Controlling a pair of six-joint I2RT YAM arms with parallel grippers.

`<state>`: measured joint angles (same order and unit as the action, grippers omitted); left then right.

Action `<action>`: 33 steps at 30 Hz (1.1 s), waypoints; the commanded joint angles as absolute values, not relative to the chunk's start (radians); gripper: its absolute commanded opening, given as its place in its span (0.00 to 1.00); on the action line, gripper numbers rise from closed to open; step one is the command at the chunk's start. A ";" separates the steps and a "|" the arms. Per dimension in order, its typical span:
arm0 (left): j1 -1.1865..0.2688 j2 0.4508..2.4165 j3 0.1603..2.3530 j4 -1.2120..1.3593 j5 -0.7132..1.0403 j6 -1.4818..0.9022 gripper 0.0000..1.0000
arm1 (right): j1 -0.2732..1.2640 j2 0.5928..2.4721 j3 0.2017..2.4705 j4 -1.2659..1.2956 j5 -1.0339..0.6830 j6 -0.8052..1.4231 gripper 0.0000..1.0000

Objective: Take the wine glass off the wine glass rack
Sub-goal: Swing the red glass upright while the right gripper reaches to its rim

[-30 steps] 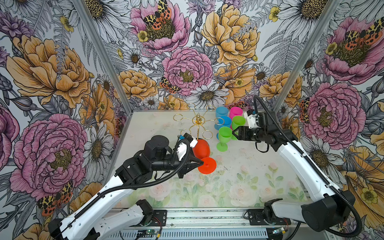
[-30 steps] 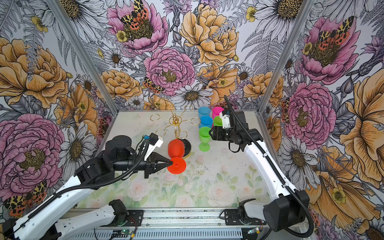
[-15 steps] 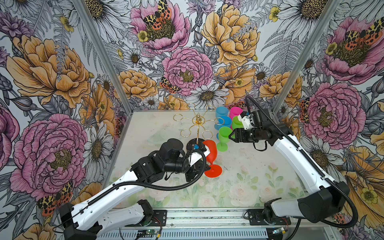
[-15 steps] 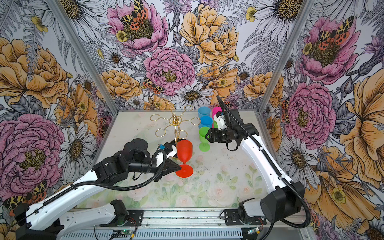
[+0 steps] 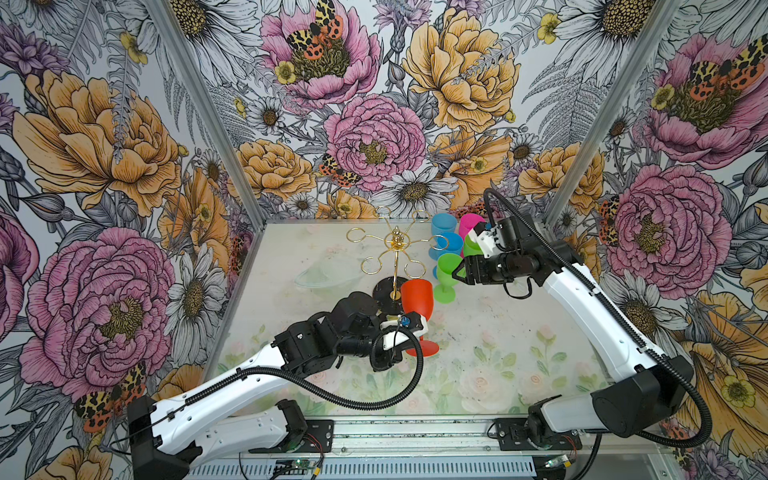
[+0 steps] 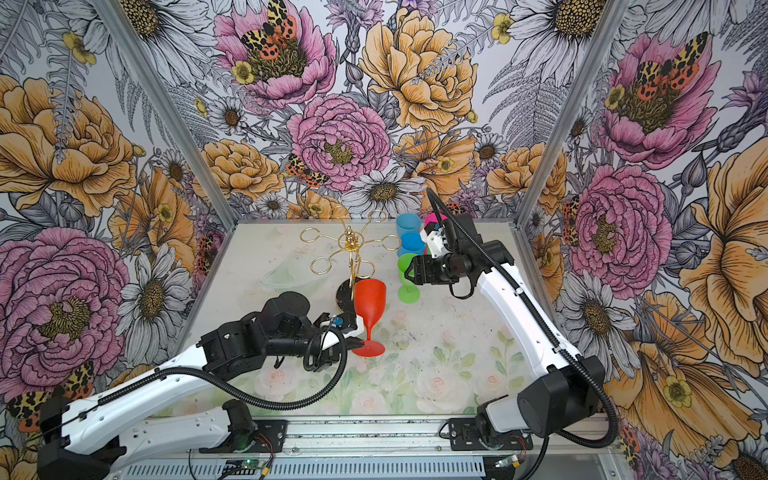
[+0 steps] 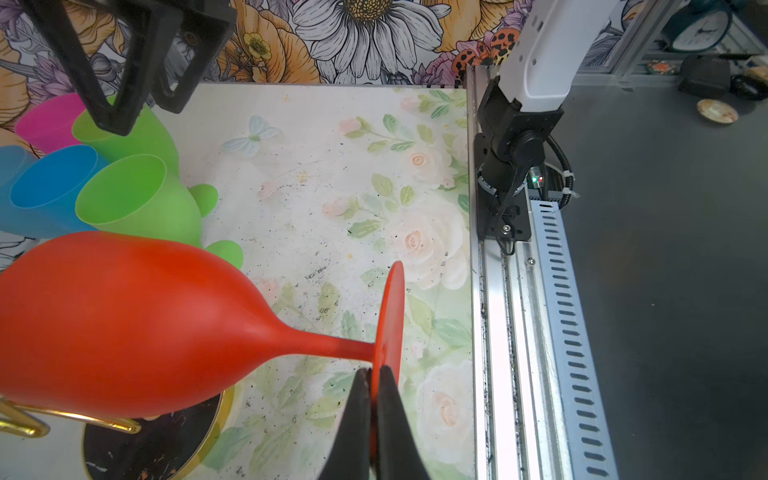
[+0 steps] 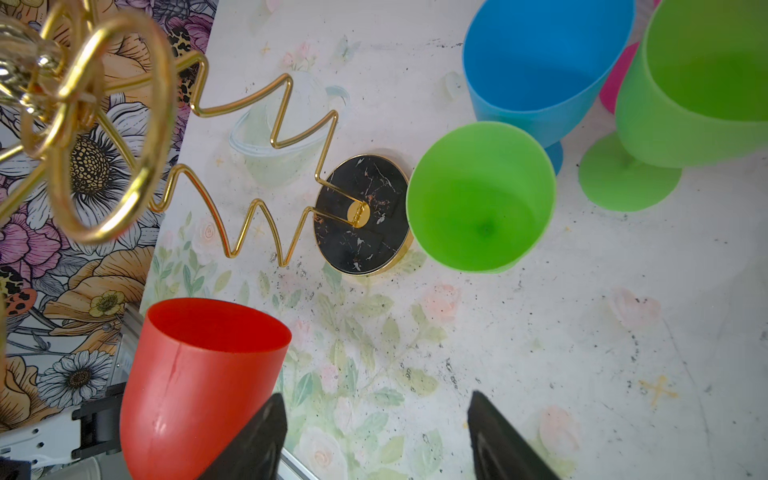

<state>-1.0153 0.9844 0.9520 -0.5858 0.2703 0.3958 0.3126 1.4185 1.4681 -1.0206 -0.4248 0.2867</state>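
The left pincer (image 7: 374,374) gripped the red wine glass (image 5: 417,297) by its foot, upright, off the wine glass rack (image 5: 395,242), just right of its base. Green glasses (image 5: 446,270), blue glasses (image 5: 449,245) and a pink glass (image 5: 469,222) crowded far right; the right pincer (image 8: 376,399) gaped beside them.

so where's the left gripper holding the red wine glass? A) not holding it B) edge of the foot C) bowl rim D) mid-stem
B: the left wrist view shows the left gripper shut on the foot's edge of the red wine glass, below the stem.
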 commanded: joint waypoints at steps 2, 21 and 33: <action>-1.058 0.974 0.927 -0.565 0.159 0.511 0.00 | 0.323 1.436 1.510 -1.026 -0.458 0.276 0.70; -1.233 1.027 0.887 -0.565 -0.167 0.796 0.00 | 0.338 1.472 1.545 -1.025 -0.550 0.288 0.69; -1.262 1.046 0.884 -0.525 -0.294 0.881 0.00 | 0.354 1.485 1.523 -1.025 -0.606 0.291 0.64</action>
